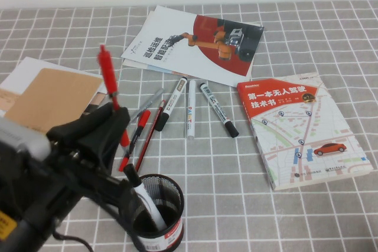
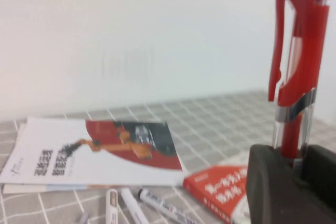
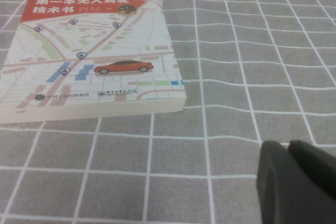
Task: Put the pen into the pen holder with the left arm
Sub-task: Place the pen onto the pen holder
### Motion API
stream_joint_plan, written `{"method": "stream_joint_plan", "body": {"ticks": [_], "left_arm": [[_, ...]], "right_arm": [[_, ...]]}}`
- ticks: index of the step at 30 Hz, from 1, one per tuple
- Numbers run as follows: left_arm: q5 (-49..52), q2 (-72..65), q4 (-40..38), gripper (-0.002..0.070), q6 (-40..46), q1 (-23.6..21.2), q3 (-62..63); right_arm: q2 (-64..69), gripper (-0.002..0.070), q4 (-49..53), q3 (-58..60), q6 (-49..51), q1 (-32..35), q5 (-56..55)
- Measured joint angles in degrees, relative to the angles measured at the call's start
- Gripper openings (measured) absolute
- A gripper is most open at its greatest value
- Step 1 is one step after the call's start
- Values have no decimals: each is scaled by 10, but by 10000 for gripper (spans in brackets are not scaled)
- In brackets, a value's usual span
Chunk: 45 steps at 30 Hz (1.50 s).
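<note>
Left jaws (image 1: 115, 123) clamp pen (image 1: 110, 84) (clip shows wrist-side), right jaws (image 3: 290, 153) closed.

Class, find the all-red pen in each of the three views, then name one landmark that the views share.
High view: red pen upright in the left tool, left of centre.
Left wrist view: pen at right edge.
Right wrist view: absent; right tool shut above the cloth.
Shared landmark: map-cover book.

A: What lies toward the counter's far edge?
B: A white booklet with a red robot picture (image 1: 195, 45), and a brown-covered notebook (image 1: 50, 97) by the left edge.
A: The right side?
B: A red-and-white map-covered book (image 1: 304, 128), flat.
</note>
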State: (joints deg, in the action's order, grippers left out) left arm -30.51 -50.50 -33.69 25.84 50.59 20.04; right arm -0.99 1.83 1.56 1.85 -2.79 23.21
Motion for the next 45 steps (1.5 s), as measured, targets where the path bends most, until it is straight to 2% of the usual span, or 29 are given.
{"method": "stream_joint_plan", "body": {"ticks": [4, 10, 16, 26, 38, 45], "left_arm": [[-43, -1, -14, 71, -5, 15, -23], [-46, -21, -21, 71, -8, 15, -43], [-59, -55, -22, 71, -46, 15, -62], [-97, -93, 105, 71, -202, 15, -70], [-87, -99, 129, 71, -216, 15, -73], [-141, -99, 144, 71, -250, 15, -127]], "right_arm": [[0, -15, 0, 0, 0, 0, 0], [0, -15, 0, 0, 0, 0, 0], [0, -15, 0, 0, 0, 0, 0], [0, -15, 0, 0, 0, 0, 0], [0, -15, 0, 0, 0, 0, 0], [0, -15, 0, 0, 0, 0, 0]]}}
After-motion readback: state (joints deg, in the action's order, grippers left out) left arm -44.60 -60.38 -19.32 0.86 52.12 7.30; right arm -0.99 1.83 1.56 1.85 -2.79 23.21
